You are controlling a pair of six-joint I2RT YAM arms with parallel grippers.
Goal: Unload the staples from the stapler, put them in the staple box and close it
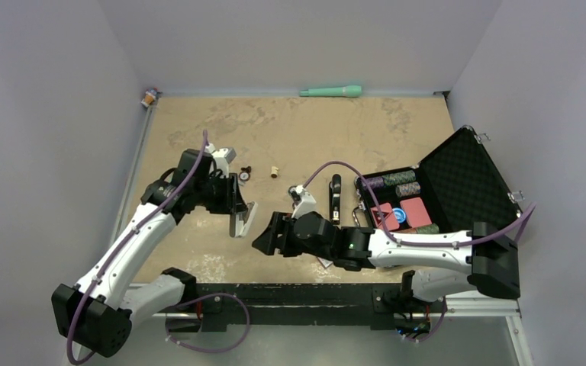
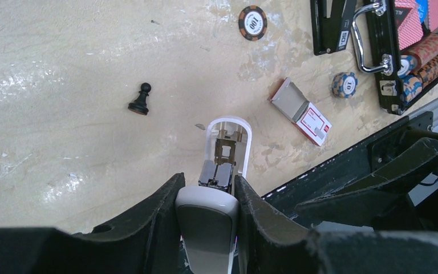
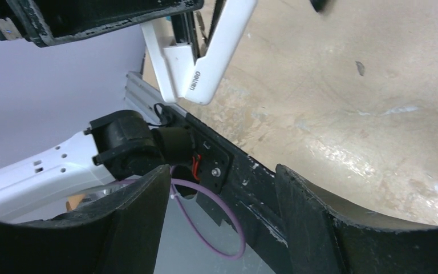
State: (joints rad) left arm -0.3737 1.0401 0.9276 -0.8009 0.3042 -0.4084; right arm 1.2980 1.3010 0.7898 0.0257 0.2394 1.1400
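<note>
**Left fingers clamped on white stapler; right fingers spread, empty**

Left fingers (image 2: 157, 220) closed partway on the rear body of the white stapler (image 2: 205, 225), one pad on each side. Stapler held up off the counter (image 1: 313, 130), toward its near left-centre. Hinged apart, with the white arm pointing away from the wrist and silvery metal showing inside it.

Right fingers (image 3: 311, 222) wide apart with nothing between them. Just beside the held stapler on its right, not touching it.

Slim black stapler (image 1: 336, 197) flat on the counter, right of centre, just left of the open black case (image 1: 462, 171) of poker chips.

Loose on the counter:
- black pawn (image 2: 140, 100)
- a few stray chips (image 2: 252, 23)
- small open red-and-white box (image 2: 301, 111)

Green pen-shaped object (image 1: 331, 91) along the far wall.
</note>
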